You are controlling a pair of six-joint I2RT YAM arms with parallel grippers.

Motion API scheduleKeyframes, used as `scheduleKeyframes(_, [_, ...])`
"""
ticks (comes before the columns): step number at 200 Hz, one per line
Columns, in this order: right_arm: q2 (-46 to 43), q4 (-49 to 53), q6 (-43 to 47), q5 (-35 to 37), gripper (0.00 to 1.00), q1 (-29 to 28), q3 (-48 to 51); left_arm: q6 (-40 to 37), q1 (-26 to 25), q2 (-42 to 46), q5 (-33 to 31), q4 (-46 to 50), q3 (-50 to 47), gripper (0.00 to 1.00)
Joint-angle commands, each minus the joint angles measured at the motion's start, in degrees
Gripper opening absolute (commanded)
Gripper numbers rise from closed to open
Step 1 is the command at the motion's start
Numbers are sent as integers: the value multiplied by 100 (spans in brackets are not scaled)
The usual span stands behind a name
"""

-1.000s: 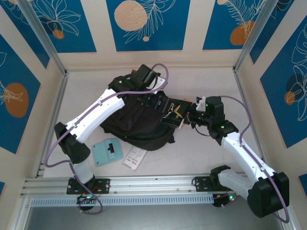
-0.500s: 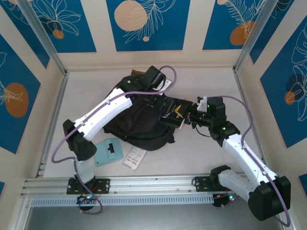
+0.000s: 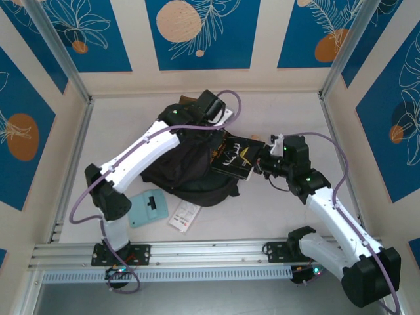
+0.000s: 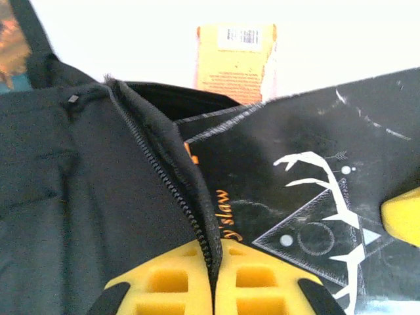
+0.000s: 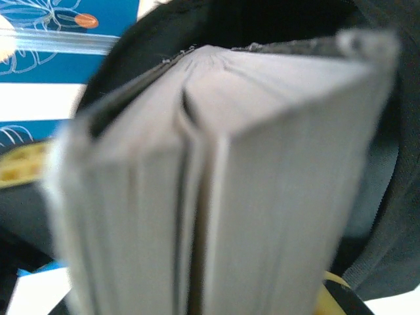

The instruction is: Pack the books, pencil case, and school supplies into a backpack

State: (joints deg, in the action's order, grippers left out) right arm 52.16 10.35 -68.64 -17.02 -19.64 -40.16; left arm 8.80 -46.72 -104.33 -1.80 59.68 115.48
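The black backpack (image 3: pixel 184 167) lies mid-table with its zip edge (image 4: pixel 164 170) raised. My left gripper (image 4: pixel 213 256) is shut on that zip edge, reaching over the bag (image 3: pixel 220 131). My right gripper (image 3: pixel 264 163) is shut on a single book, page edges toward its camera. The book is black with antlers (image 3: pixel 234 156) and lies partly in the bag's mouth (image 4: pixel 315 197). An orange book (image 4: pixel 236 59) lies on the table beyond the bag. Two school supplies lie in front of the bag: a light-teal piece (image 3: pixel 147 208) and a white packet (image 3: pixel 184 215). The pencil case is out of view.
Blue-and-cream panel walls (image 3: pixel 197 33) close in the table on three sides. An aluminium rail (image 3: pixel 210 252) runs along the near edge, where both arm bases are bolted. Bare white tabletop (image 3: pixel 262 210) lies between the bag and the rail.
My left gripper swung slightly right over the bag and closed on the zip edge. The black book's cover now shows more. The right arm has barely moved.
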Motion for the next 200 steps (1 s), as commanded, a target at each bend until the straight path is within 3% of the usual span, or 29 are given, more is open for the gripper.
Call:
scheduleKeyframes(1, [-100,107,528,226,0,-196,125,-377,263,719,-324,43,67,0])
scheduleKeyframes(52, [272,370,787,614,0,-557,13,-792,437,1164,-758,-68,219,0])
scheduleKeyframes(125, [893,-1035,37,78,0,-802,-490,-678,438,1050,-773,-134,273,0])
scheduleKeyframes(200, [2517,-1426,-244,56,0,-1291,-1876,-704,449,1126,-842,-400,419,0])
